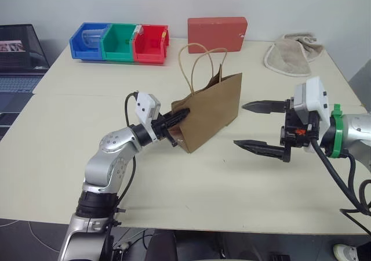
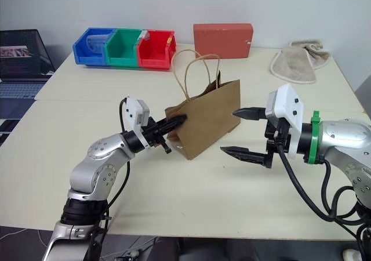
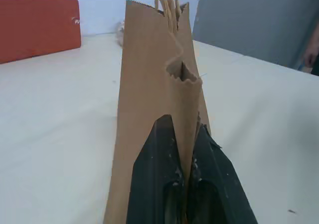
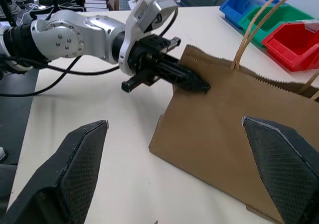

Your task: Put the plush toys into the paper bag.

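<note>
The brown paper bag (image 1: 211, 113) stands on the table (image 1: 174, 180), its near edge pinched between the closed fingers of the left gripper (image 1: 177, 119), presumably so it is steadied for opening. The right gripper (image 1: 261, 127) is held spread wide just beside the bag's far side. The mouth appears nearly flat; no plush toys can be made out.

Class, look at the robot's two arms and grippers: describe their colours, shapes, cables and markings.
Both arms are silver metal with black cables. Each gripper, left gripper and right gripper, has black pointed jaws under a white boxy housing. A green band rings the right wrist.
</note>
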Controlling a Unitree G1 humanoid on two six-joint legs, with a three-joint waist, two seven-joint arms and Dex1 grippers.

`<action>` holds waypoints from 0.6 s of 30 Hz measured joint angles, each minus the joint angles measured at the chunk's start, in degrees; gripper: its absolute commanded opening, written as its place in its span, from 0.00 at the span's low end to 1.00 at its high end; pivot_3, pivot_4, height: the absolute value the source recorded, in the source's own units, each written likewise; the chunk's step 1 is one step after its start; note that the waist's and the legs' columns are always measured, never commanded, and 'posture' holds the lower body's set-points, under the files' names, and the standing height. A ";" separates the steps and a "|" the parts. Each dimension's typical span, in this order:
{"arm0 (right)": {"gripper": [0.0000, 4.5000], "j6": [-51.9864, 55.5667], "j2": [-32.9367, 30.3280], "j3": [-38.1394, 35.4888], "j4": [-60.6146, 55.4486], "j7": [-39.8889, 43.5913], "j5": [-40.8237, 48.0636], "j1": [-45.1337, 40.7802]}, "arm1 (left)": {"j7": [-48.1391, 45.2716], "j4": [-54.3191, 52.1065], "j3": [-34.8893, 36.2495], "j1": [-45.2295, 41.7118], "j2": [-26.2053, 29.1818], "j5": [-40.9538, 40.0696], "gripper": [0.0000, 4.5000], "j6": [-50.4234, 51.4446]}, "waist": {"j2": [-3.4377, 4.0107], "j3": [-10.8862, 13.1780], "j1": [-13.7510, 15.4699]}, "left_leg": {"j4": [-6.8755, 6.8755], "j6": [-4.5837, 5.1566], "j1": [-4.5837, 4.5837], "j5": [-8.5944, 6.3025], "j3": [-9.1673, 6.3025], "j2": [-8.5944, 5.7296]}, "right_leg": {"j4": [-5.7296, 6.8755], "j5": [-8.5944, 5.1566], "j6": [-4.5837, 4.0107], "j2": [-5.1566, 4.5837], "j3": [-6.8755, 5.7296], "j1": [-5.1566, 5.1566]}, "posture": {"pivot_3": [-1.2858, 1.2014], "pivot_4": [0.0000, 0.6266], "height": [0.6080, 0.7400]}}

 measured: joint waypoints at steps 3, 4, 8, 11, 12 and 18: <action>1.00 2.39 -3.04 -9.53 -2.59 -0.01 4.56 5.52 | -7.88 4.47 -0.46 -5.18 2.33 -1.73 0.01 1.50 | 0.00 0.00 0.32 | -0.02 0.01 -0.04 -0.01 -0.06 -0.04 | -0.02 0.00 0.00 -0.01 -0.06 0.03 | 0.52 0.24 1.00; 1.00 3.40 -4.01 -12.71 -3.62 -0.11 6.10 7.52 | -10.67 5.49 -1.04 -7.18 2.61 -2.52 0.01 2.12 | 0.00 0.00 0.39 | -0.03 0.00 -0.04 0.00 -0.07 -0.04 | -0.03 0.00 0.00 -0.01 -0.08 0.04 | 0.52 0.24 1.00; 1.00 8.00 -6.45 -24.18 -8.10 -1.82 12.78 15.57 | -21.87 10.24 -4.51 -14.12 2.87 -4.50 0.01 4.20 | 0.00 0.00 -0.01 | -0.04 0.01 0.01 -0.01 -0.06 -0.03 | -0.05 0.00 0.00 0.00 -0.07 0.09 | 0.52 0.24 1.00; 1.00 10.84 -7.29 -32.15 -10.59 -3.79 16.58 21.02 | -27.73 14.93 -6.28 -17.54 2.25 -4.70 0.01 5.62 | 0.00 0.00 -0.47 | -0.03 0.01 0.05 -0.01 -0.04 -0.03 | -0.03 0.00 0.00 0.02 -0.03 0.11 | 0.52 0.24 1.00; 1.00 11.58 -7.40 -34.88 -11.43 -4.25 17.34 23.06 | -29.69 16.47 -7.57 -18.51 1.98 -4.04 0.01 4.82 | 0.01 -0.01 -0.51 | -0.02 0.02 0.07 0.00 -0.03 -0.03 | -0.03 0.00 0.00 0.02 -0.02 0.12 | 0.52 0.24 1.00; 1.00 12.26 -7.95 -39.72 -13.68 -8.27 20.92 27.20 | -32.98 24.45 -11.03 -19.44 -1.19 2.12 0.01 -3.82 | 0.01 -0.01 -0.66 | 0.01 0.02 0.09 0.01 -0.01 -0.03 | -0.03 0.00 0.00 0.02 0.02 0.17 | 0.52 0.24 1.00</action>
